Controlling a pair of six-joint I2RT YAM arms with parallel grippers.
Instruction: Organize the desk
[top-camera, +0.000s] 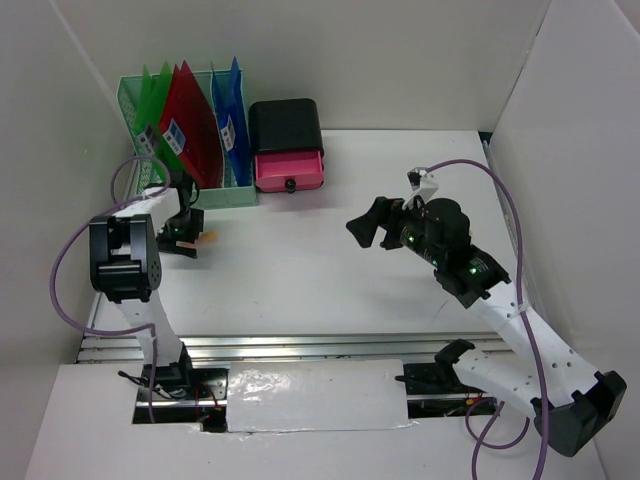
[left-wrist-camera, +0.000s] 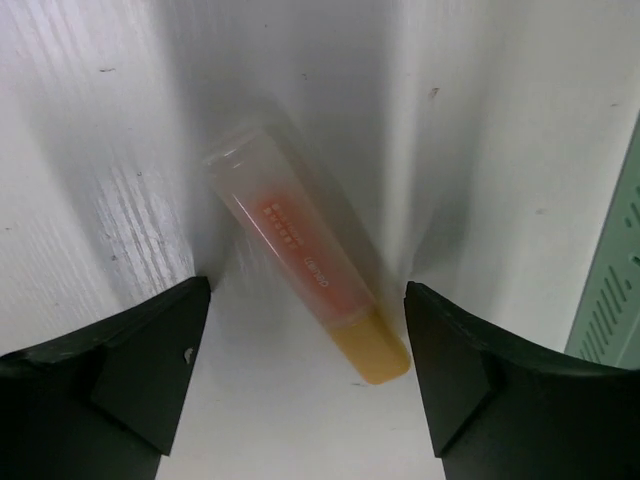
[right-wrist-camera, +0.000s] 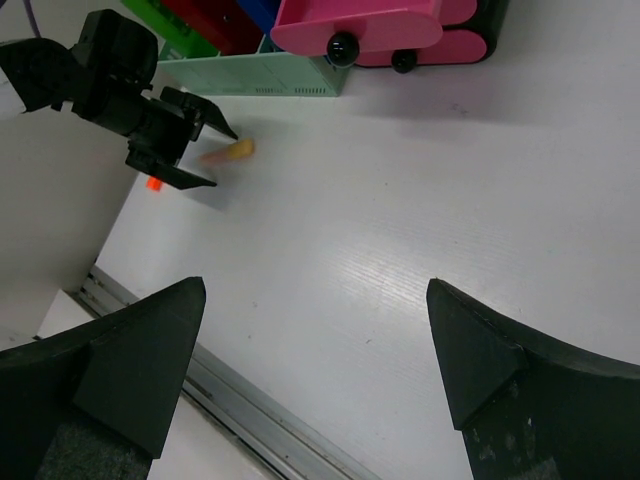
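Plainly, the left gripper (left-wrist-camera: 305, 300) stands open astride a tube (left-wrist-camera: 300, 260) lying on the white desk (top-camera: 320, 260), middle left of the overhead view. The tube lies skewed, so closing jaws could pivot it or squeeze it out. It is probably soft, translucent peach plastic with a flat crimped end and an amber cap. The right gripper (right-wrist-camera: 315, 290) hangs open and empty, centre-right.
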